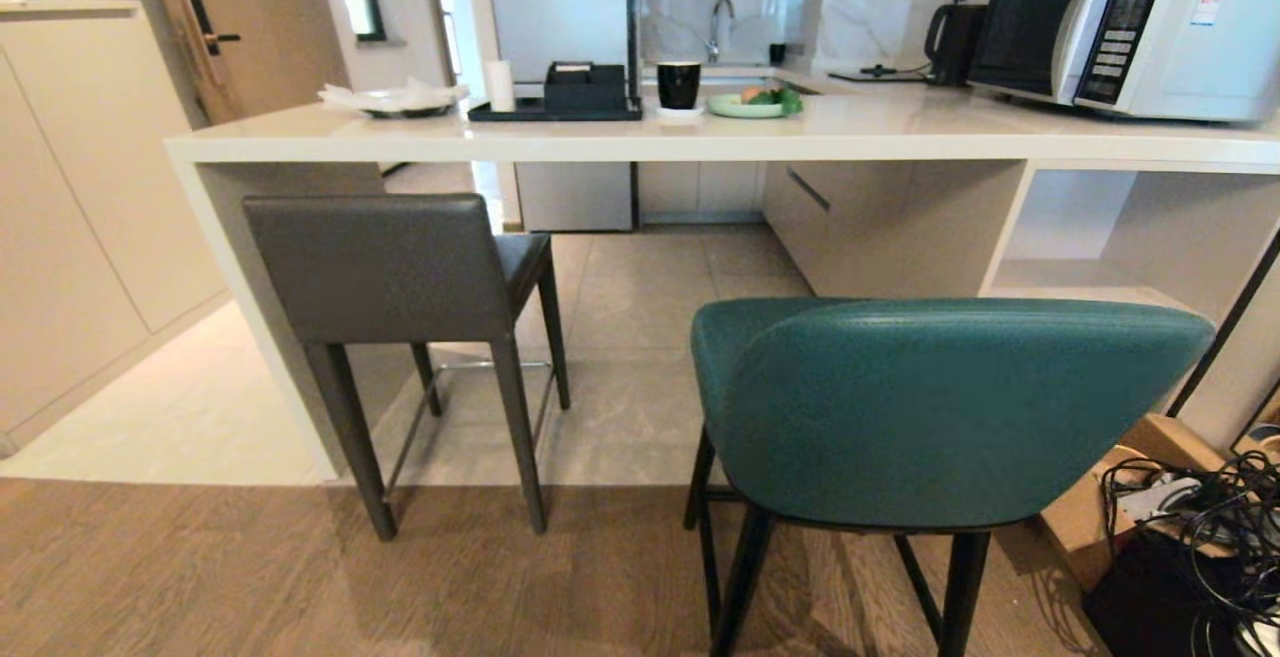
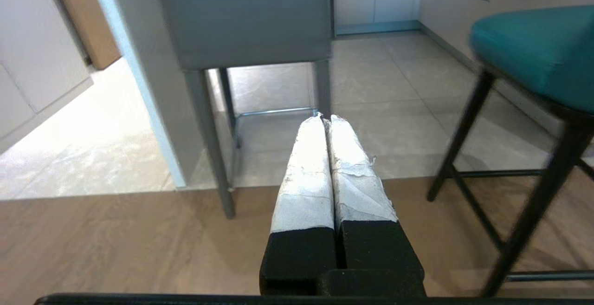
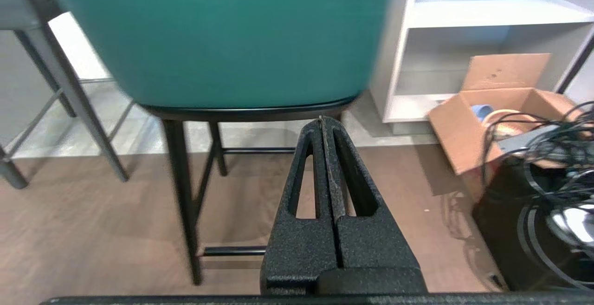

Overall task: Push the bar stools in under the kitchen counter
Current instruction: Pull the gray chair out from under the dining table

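You're at the start: the grey stool sits partly under the table, the teal stool well out from it. Both grippers' jaws are pressed together, empty. Next, press against the teal back.

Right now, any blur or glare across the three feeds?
Head view: sharp, glare on the kitchen counter. Left wrist view: teal stool and its legs smeared. Right wrist view: teal stool back soft and edge-blurred, fingers crisp.

White microwave, black kettle, black mug, green plate seen on worktop; open cardboard box, tangled black cables seen on floor.
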